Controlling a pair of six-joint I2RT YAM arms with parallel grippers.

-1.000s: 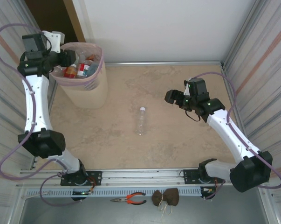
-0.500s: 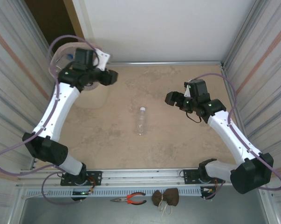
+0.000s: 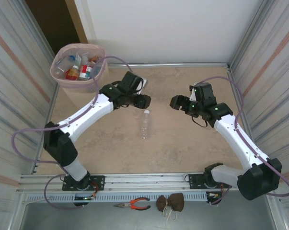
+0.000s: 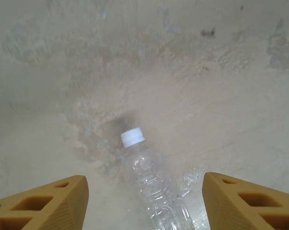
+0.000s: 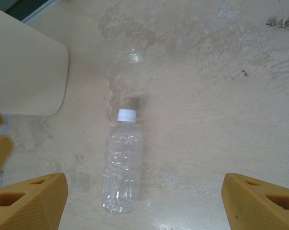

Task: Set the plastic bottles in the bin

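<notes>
One clear plastic bottle (image 3: pixel 144 124) with a white cap lies flat mid-table, cap pointing away from the arm bases. My left gripper (image 3: pixel 144 101) hovers open just beyond the cap; in the left wrist view the bottle (image 4: pixel 156 184) lies between and below the spread orange fingers (image 4: pixel 43 203). My right gripper (image 3: pixel 175 101) stands open to the bottle's right, apart from it, and sees the bottle (image 5: pixel 122 167) ahead of its own fingertips (image 5: pixel 31 201). The beige bin (image 3: pixel 63 79) with pink liner stands at the far left corner and holds several bottles (image 3: pixel 79 69).
Corrugated metal walls (image 3: pixel 273 57) close both sides of the table. The bin's beige wall (image 5: pixel 24 72) shows at the upper left of the right wrist view. Red-handled pliers (image 3: pixel 132 204) and a brown bundle (image 3: pixel 170 203) lie on the ledge in front of the arm bases.
My left arm has swung from over the bin across to mid-table and now hangs just beyond the lying bottle's cap. The right arm and the bottle have stayed put.
</notes>
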